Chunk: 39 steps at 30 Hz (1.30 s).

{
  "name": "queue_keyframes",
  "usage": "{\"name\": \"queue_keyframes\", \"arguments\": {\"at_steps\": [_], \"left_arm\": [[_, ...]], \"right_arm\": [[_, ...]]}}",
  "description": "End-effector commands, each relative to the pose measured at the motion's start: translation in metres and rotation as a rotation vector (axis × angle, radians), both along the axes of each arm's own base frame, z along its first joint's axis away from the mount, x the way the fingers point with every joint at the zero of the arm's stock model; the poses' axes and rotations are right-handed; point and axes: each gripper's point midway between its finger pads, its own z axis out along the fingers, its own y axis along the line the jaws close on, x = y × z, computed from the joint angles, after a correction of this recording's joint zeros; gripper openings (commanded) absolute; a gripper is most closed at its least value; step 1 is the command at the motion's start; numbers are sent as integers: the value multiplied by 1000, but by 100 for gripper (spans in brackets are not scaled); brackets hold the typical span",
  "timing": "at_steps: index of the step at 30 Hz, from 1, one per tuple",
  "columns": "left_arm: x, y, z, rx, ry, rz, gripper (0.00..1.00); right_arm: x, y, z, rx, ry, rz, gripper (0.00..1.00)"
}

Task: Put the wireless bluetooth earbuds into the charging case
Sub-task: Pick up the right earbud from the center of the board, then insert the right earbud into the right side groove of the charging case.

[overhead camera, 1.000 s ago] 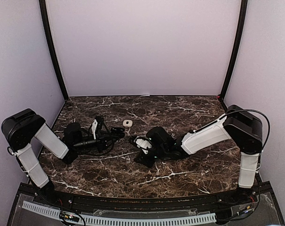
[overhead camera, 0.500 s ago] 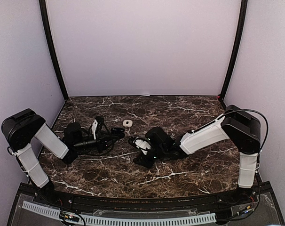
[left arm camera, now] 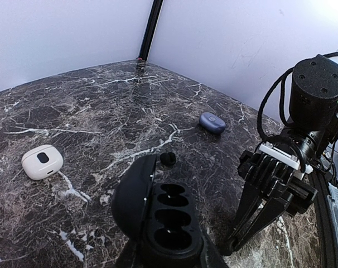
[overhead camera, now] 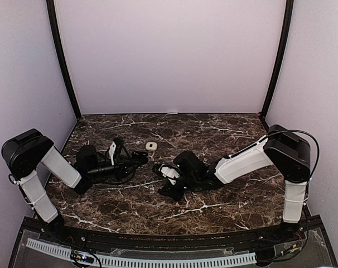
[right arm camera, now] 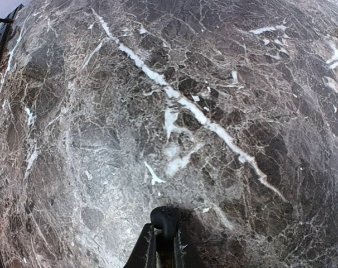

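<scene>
While the case gapes, wells up: ready for loading.
Left gripper: grasping case, apparently to steady it.
Right gripper: clenched on dark bud, near bench.

White arm links, black rounded joint housings, looping black cables; left pincer and right pincer black

Robot lab test cell, prob. a data-collection rig. Plain pale lilac backdrop panels on 3 sides, black corner posts, dark marble-look tabletop. Black-and-white left arm & right arm bolted at near edge. Slotted white cable duct runs along the front.
</scene>
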Motion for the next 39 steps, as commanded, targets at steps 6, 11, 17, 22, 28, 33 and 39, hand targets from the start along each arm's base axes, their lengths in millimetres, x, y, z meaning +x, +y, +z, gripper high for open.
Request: {"name": "queue_keyframes", "arguments": {"at_steps": [6, 11, 17, 22, 28, 33, 39], "left_arm": [[-1, -5, 20, -22, -66, -30, 0], [-5, -7, 24, -34, -83, -60, 0], [-12, -11, 26, -51, -93, -100, 0], [-18, -16, 27, -43, -118, -136, 0], [-51, -34, 33, -51, -210, -297, 0], [-85, -50, 36, -39, -328, -417, 0], [-97, -50, 41, -81, -354, -470, 0]], "right_arm": [[-3, 4, 31, 76, -52, 20, 3], [-1, -3, 49, 106, -112, 13, 2], [-3, -15, 76, 158, -204, 21, 0], [-5, -23, 97, 198, -262, 25, 0], [-9, -33, 129, 236, -329, 38, 0], [-20, -39, 148, 225, -421, 87, 0], [-36, -35, 155, 200, -504, 147, 0]]}}
